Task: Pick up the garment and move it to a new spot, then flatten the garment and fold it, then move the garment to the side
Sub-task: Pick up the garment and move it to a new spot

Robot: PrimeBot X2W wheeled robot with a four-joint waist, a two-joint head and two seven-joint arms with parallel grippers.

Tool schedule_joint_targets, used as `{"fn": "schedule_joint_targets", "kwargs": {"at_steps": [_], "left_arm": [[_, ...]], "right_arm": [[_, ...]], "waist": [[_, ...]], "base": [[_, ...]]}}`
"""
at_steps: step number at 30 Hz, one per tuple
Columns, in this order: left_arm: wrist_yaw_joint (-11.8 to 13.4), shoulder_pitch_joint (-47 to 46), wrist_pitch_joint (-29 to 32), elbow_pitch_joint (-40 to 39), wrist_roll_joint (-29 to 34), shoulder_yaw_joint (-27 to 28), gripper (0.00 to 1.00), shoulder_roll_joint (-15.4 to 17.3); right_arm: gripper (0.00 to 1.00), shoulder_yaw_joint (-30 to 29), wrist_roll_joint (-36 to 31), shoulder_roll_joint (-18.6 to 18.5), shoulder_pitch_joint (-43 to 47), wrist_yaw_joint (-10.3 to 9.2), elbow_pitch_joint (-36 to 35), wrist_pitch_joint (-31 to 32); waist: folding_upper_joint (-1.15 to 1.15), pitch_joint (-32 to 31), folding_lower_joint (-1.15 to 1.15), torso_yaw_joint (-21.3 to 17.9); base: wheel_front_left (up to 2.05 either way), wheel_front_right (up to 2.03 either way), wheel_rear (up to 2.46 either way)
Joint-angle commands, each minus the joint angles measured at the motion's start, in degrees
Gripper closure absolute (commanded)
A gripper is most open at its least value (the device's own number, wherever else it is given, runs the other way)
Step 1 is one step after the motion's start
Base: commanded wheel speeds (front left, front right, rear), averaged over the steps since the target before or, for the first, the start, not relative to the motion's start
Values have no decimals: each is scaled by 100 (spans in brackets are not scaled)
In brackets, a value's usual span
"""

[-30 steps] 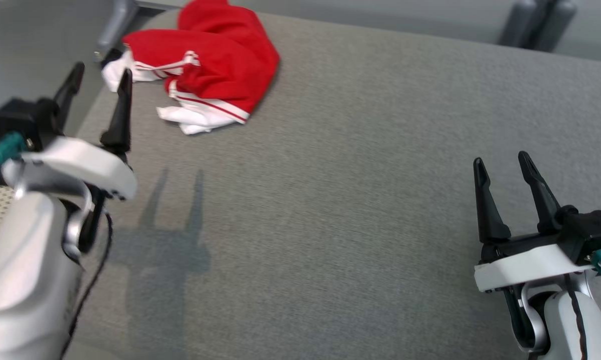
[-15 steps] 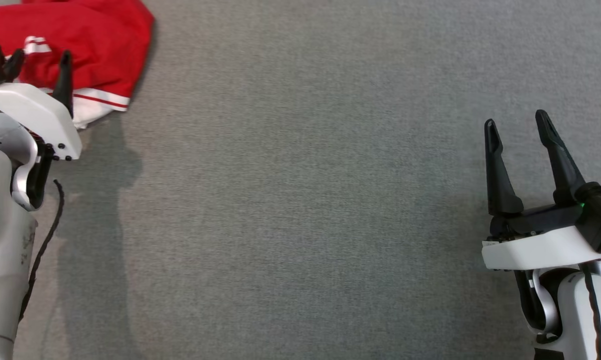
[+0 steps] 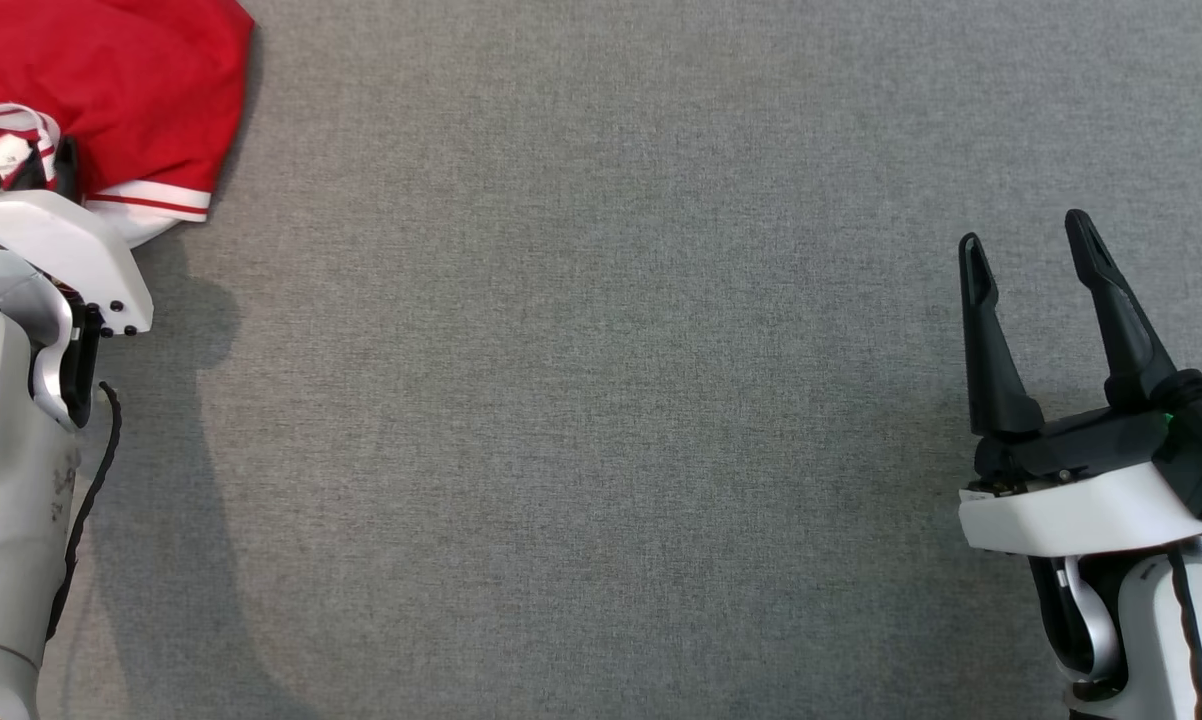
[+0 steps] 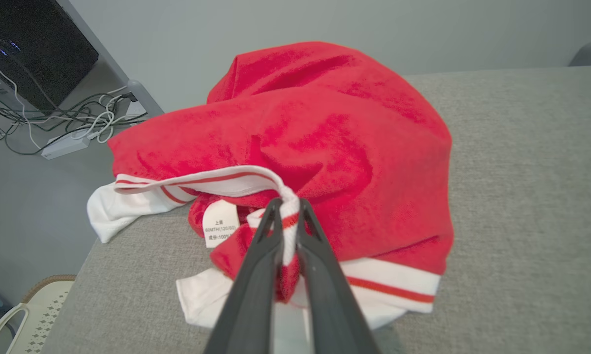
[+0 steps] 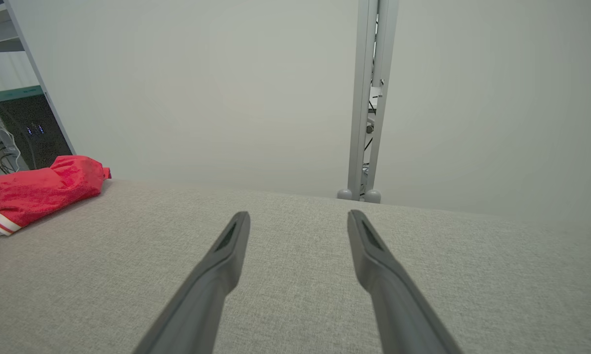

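Observation:
The garment (image 4: 325, 137) is a crumpled red piece with white, red-striped trim, lying near the far left corner of the grey table (image 3: 601, 400). It also appears as a garment (image 3: 111, 90) heap at the upper left of the head view and as a garment (image 5: 35, 189) bundle at the left of the right wrist view. My left gripper (image 4: 288, 209) is shut on a fold of the white striped trim, next to a white label. My right gripper (image 3: 1026, 240) hovers open over bare table at the right, far from the cloth, and the right gripper (image 5: 298, 219) holds nothing.
The table's left edge runs just beside the garment, with cables and a power strip (image 4: 64, 145) on the floor beyond and a pale basket (image 4: 25, 305) below. A grey metal post (image 5: 369, 98) stands behind the table's far edge.
The head camera has tilted down and shifted. My left gripper reached onto the garment and its fingers closed on the trim. The right gripper stayed open in much the same place.

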Motion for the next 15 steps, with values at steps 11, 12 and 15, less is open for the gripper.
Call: {"fn": "schedule_joint_targets", "kwargs": {"at_steps": [11,12,15], "left_arm": [[-286,-336,-655,-95,282,-316,100,132],[-312,-376,-690,-152,325,-367,100,137],[-439,-481,-716,-348,439,-544,100,88]], "right_arm": [[0,30,267,-26,160,1,374,-256],[0,19,305,-26,181,1,422,-281],[0,-20,406,-26,283,1,601,-381]], "waist": [[0,-774,0,19],[0,-872,0,10],[0,-1199,0,-15]], "base": [[0,0,0],[0,0,0],[0,0,0]]}}
